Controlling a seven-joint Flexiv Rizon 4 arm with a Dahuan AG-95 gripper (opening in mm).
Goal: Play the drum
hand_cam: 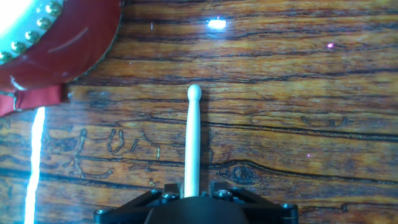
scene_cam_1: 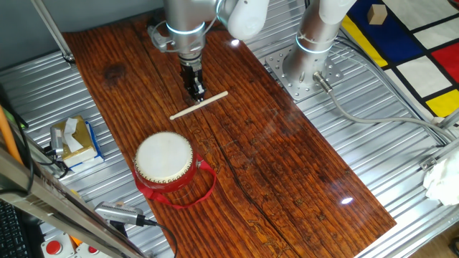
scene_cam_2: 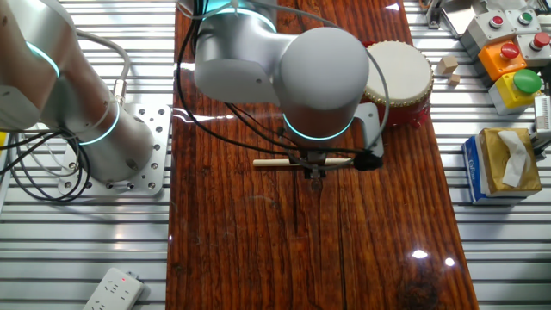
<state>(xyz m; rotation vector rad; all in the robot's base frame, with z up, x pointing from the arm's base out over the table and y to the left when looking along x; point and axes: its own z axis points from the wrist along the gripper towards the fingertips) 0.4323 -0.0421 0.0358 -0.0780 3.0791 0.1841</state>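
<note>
The drum (scene_cam_1: 164,158) has a cream skin, a red body and a red strap loop, and stands on the wooden board at the front left. It also shows in the other fixed view (scene_cam_2: 400,73) and at the top left of the hand view (hand_cam: 50,43) with its gold studs. A pale wooden drumstick (scene_cam_1: 208,101) lies level just over the board, away from the drum. My gripper (scene_cam_1: 195,92) is shut on the drumstick near its middle. In the hand view the drumstick (hand_cam: 193,143) runs out from between the jaws of my gripper (hand_cam: 191,194), its tip clear of the drum.
A tissue box (scene_cam_1: 75,140) sits left of the board on the metal table. The arm's base (scene_cam_1: 305,64) stands at the back right. Button boxes (scene_cam_2: 508,52) and small wooden blocks (scene_cam_2: 446,65) lie beside the drum. A power strip (scene_cam_2: 112,291) lies at the table's edge.
</note>
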